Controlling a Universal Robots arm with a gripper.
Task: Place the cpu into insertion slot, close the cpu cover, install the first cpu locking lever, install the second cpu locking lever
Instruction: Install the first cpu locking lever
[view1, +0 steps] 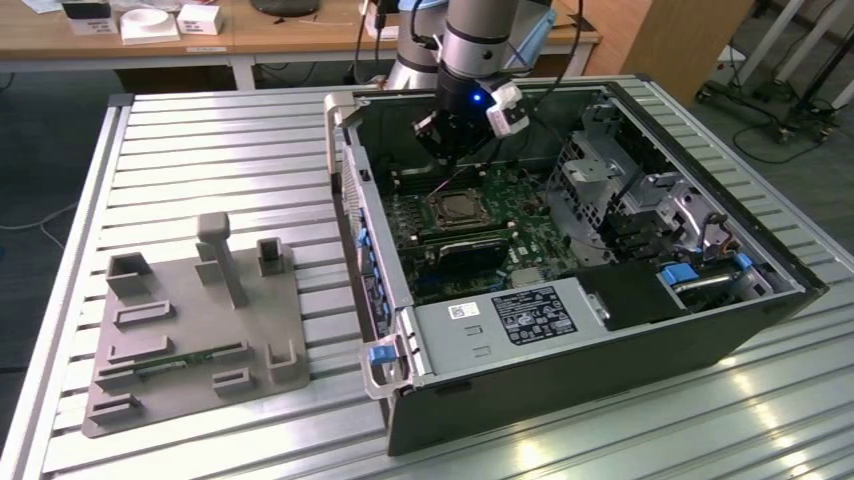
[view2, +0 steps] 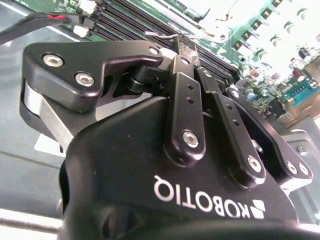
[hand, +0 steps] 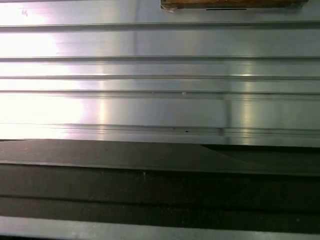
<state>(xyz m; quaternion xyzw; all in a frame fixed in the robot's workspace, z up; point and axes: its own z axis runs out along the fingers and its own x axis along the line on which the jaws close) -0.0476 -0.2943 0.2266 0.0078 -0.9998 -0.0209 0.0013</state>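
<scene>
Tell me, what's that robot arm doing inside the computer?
A robot arm reaches down into an open computer case lying on a metal table. Its gripper hangs just above the square socket on the green board. In the second wrist view the fingers are pressed shut, their tips right beside a thin wire lever. Whether the chip is already in the socket is too hard to tell.

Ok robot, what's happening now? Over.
Gripper shut, inside computer case. Hovering just above insertion slot. Nothing seen blocking it.
</scene>
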